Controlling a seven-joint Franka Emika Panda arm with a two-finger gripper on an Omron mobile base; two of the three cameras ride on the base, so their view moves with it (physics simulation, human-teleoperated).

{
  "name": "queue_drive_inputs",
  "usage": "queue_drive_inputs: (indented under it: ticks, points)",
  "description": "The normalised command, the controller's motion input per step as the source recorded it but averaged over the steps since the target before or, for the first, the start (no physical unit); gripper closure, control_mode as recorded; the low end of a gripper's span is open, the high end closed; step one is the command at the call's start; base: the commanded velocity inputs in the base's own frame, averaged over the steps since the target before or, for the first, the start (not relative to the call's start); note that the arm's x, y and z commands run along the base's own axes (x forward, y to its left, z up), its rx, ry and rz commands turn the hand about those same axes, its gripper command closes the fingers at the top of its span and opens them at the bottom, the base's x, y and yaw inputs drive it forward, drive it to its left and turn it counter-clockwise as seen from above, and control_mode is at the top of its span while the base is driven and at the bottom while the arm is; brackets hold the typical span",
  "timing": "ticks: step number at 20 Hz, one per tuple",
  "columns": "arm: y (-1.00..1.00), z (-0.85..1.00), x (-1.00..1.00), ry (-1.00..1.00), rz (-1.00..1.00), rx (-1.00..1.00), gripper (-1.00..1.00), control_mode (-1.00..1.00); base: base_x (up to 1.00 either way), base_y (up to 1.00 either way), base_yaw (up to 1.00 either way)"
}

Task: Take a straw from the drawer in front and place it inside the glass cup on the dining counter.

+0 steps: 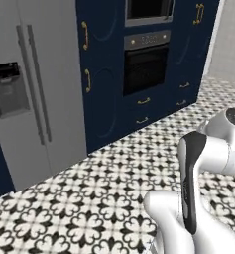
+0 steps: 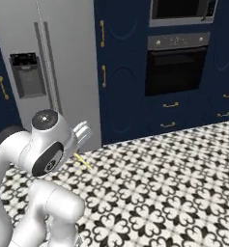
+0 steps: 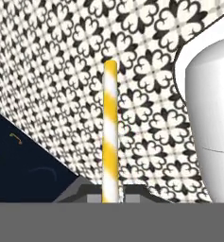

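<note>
The straw (image 3: 110, 132) is sitting betw. the two fingertips of the gripper (image 3: 110, 198) in the hand view, running straight up from them, so the pincer is clamping it at its near end. It's looking like a thin straight tube w/ yellow and white spiral stripes, only the part beyond the fingertips in sight, free end hanging over the black-and-white patterned floor (image 3: 85, 56). In the right base view a short yellowish bit of it (image 2: 82, 161) is poking down and to the right from under the hand, just above the floor tiles, near the lower left of the scene.

No open container is showing. Closed storage only: navy cabinets (image 2: 121, 72) w/ upright brass handles, and small navy drawers (image 2: 171, 116) w/ brass pulls under the oven (image 2: 176, 67), all shut, contents not visible. A second appliance (image 2: 181, 10) is sitting above the oven. The grey fridge (image 2: 43, 72) w/ its dispenser panel is standing left of the cabinets, doors shut.

The arm (image 1: 208, 163) is folding low at the near right in the left base view, over the floor, well apart from the cabinet wall at the far side.
</note>
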Motion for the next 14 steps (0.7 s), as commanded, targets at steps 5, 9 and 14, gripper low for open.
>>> queue_drive_inputs:
  ticks: [5,9,14]
  points:
    - [0.00,0.00,0.00,0.00,0.00,0.00,1.00,1.00,0.57,-0.46,-0.63]
    - [0.00,0.00,0.00,0.00,0.00,0.00,1.00,1.00,0.71,-0.44,-0.61]
    - [0.00,0.00,0.00,0.00,0.00,0.00,1.00,1.00,0.98,-0.28,-0.53]
